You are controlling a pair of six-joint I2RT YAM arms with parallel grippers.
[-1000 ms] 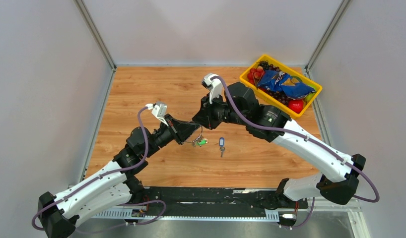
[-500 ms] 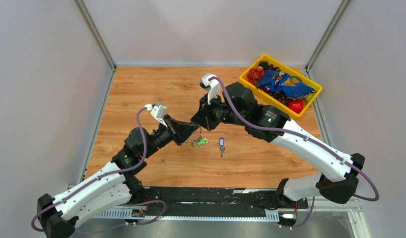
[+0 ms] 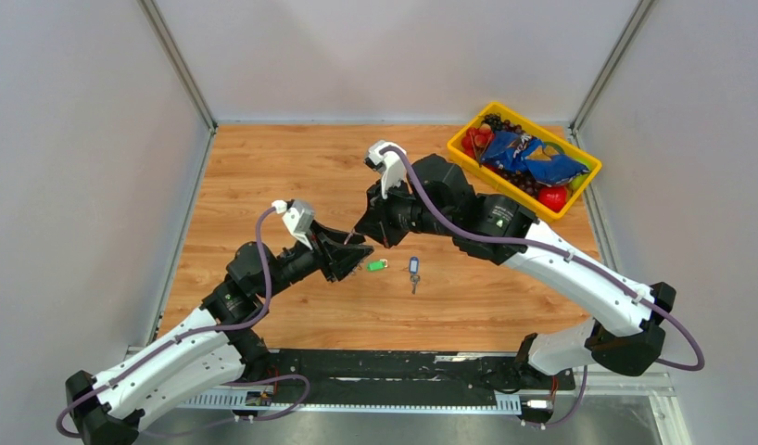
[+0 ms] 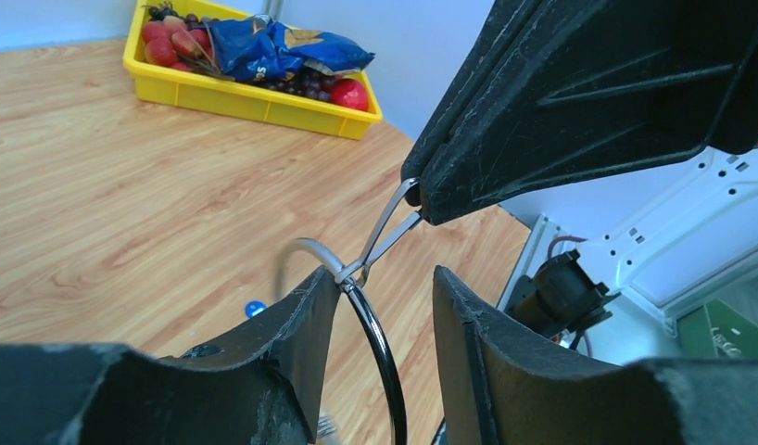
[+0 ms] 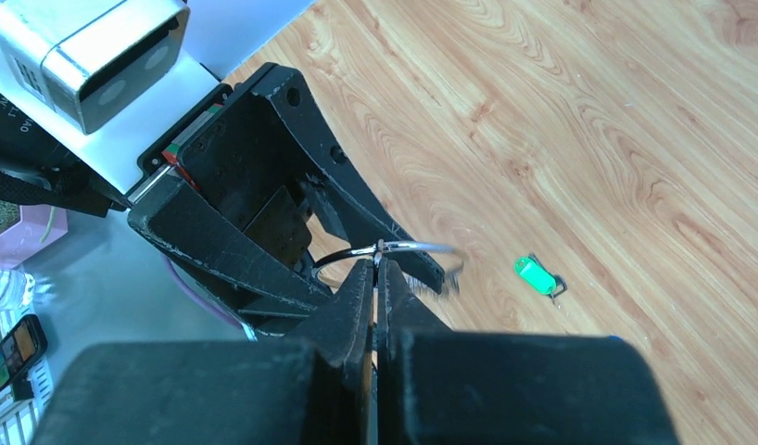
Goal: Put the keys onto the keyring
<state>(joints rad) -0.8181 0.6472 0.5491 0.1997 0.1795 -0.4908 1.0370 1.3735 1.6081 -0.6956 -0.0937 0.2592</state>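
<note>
Keyring (image 5: 417, 245) is being pinched above the desk (image 3: 264, 167) by the shut right pincer (image 5: 375, 271); green-tagged key (image 3: 377, 265) and blue-tagged key (image 3: 413, 266) are lying loose below. Left pincer (image 4: 383, 278) is being held part-open around the ring, gripping nothing. Risk: ring being twisted from that thin one-sided grip.

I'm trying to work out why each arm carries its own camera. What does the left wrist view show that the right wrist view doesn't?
Only the left wrist view: the yellow bin of snacks and fruit at the far side, and a sliver of the blue key tag beyond the fingers.
Only the right wrist view: the green-tagged key lying loose, and the left arm's own camera.
Both: the keyring, pinched in the shut right gripper, with the open left gripper around it.
</note>
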